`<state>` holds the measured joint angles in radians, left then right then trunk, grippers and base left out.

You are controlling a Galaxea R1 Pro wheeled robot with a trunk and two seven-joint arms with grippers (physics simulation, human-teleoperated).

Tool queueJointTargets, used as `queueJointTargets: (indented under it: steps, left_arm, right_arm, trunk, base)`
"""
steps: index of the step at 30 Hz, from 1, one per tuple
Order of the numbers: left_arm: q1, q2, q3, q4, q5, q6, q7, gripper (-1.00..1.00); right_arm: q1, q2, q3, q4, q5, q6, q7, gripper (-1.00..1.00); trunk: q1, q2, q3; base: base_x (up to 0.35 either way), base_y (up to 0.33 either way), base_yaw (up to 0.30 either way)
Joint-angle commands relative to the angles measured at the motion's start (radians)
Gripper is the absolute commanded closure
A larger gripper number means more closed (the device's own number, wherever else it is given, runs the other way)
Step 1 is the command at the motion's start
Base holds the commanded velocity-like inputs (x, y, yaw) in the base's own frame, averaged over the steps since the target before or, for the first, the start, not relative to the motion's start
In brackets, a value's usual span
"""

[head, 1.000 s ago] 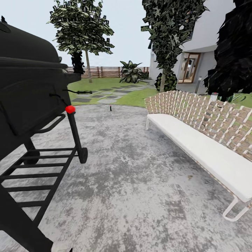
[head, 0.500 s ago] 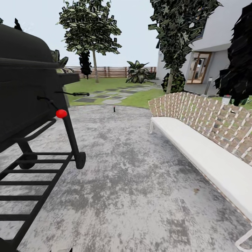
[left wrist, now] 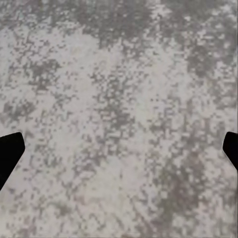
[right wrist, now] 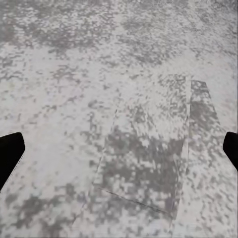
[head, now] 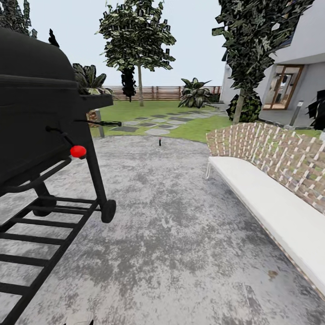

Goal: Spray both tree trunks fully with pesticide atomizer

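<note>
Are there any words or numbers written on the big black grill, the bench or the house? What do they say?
No words, numbers or signs can be read anywhere.
Grill: plain black, with a red knob and no label.
Bench: white seat, woven back, no writing.
House: bare wall and a door, no sign or number.
Small dark sprayer far off on the paving: too small to tell if it has a label.

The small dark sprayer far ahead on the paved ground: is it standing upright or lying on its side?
Upright, it seems: the sprayer shows as a thin vertical shape with a red top. It is too small to be sure.
</note>
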<state>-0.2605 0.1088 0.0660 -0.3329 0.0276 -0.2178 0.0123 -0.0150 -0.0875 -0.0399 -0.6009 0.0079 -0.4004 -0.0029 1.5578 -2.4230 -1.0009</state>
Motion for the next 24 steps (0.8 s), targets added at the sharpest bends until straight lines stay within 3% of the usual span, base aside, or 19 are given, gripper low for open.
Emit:
queueJointTargets:
  steps: [1, 10, 24]
  left_arm:
    - [0.0, 0.0, 0.0, 0.0, 0.0, 0.0, 0.0, -1.0]
    - [0.0, 0.0, 0.0, 0.0, 0.0, 0.0, 0.0, -1.0]
    - [0.0, 0.0, 0.0, 0.0, 0.0, 0.0, 0.0, -1.0]
  right_arm:
    - [0.0, 0.0, 0.0, 0.0, 0.0, 0.0, 0.0, -1.0]
    - [0.001, 0.0, 0.0, 0.0, 0.0, 0.0, 0.0, -1.0]
    - [0.001, 0.0, 0.0, 0.0, 0.001, 0.0, 0.0, -1.0]
  trunk:
    - [0.0, 0.0, 0.0]
    - [0.0, 0.0, 0.0]
    - [0.0, 0.0, 0.0]
  base:
    - [0.303, -0.197, 0.23]
    - [0.303, -0.197, 0.243]
    - [0.303, -0.196, 0.021]
